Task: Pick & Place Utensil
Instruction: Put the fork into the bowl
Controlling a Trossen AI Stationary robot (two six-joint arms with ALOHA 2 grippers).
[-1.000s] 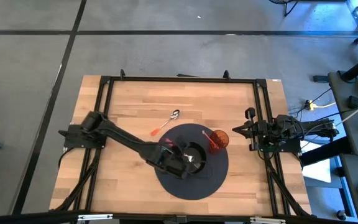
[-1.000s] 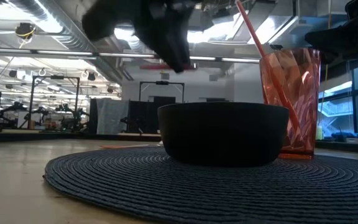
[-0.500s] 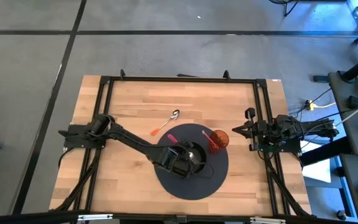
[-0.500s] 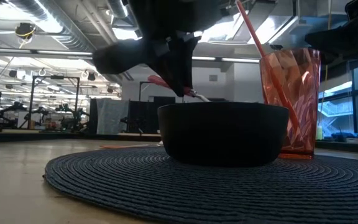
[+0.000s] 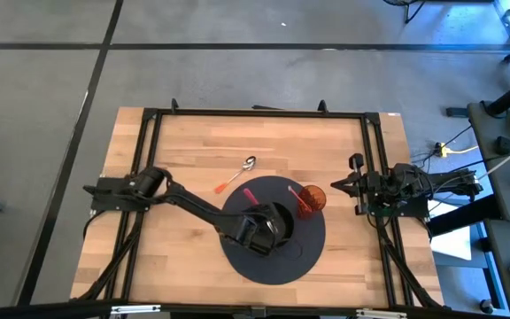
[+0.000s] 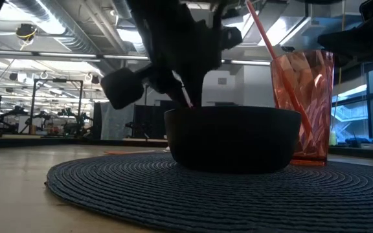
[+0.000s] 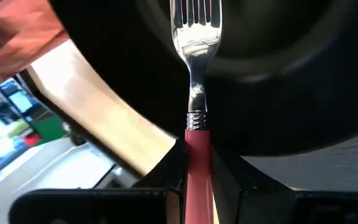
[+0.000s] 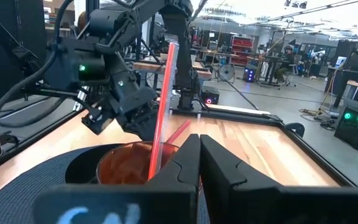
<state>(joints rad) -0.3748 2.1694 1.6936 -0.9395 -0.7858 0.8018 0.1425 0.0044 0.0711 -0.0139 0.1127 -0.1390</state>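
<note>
A fork (image 7: 194,68) with a pink handle and silver tines is in my left gripper (image 7: 197,180), which is shut on it over the black bowl (image 6: 232,137). In the high view the gripper (image 5: 266,220) is at the bowl (image 5: 283,215) in the middle of the dark round placemat (image 5: 312,252), and the handle's free end (image 5: 249,195) sticks out behind it. The tines hang over the bowl's dark inside (image 7: 278,74). My right gripper (image 8: 199,155) waits shut at the table's right edge (image 5: 345,185). My left gripper pinches the fork's pink handle (image 7: 197,146) between its two fingers (image 7: 169,174), just behind the ribbed metal collar. The fork lies across the fingers and sticks out on both sides of them, slanting down. The fork is lifted clear, tines foremost over the bowl.
An orange cup (image 5: 309,198) with a red straw (image 6: 271,45) stands on the placemat right of the bowl. A spoon (image 5: 237,175) with an orange handle lies on the wood beyond the placemat. A black frame (image 5: 255,113) runs round the table.
My left gripper has come down toward the bowl and rolled about its own axis, still shut on the fork. The fork has tipped from nearly level above the bowl to slanting down, its tines now at the bowl's rim.
</note>
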